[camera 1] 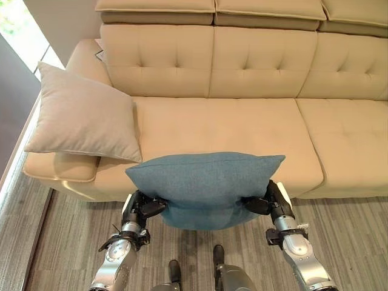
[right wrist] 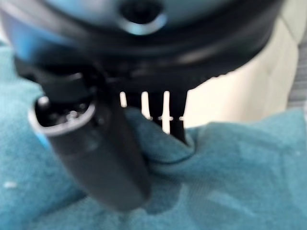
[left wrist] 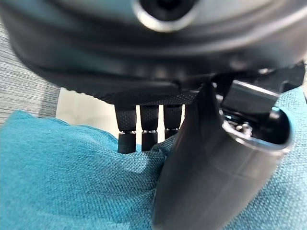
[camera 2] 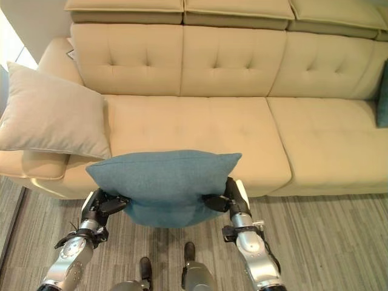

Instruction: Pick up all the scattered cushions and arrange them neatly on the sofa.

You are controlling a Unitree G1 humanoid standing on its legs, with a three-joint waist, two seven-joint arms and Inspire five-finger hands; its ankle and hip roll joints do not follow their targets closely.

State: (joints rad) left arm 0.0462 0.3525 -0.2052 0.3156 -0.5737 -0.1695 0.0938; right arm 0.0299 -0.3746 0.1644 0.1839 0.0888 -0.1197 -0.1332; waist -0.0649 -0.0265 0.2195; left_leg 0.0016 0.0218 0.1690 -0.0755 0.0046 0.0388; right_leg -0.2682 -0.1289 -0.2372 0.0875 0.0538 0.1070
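Holding the blue cushion (camera 1: 205, 187) in the air in front of the sofa (camera 1: 230, 130).

The left hand (camera 1: 145, 207) and right hand (camera 1: 267, 201) each pinch one lower side of it, thumb against fingers, probably so it stays level for placing. A beige cushion (camera 1: 82, 115) leans at the left armrest. Below is a grey striped floor (camera 1: 351, 224).

The 2 eye views look steeply down from the head at the beige sofa (camera 1: 230, 127), both taking in its seat and tufted back; the right eye's sits slightly further right. Each of the 2 wrist views looks along its own hand from very close, pressed up against the blue cushion (left wrist: 72, 177), which all 4 views share.
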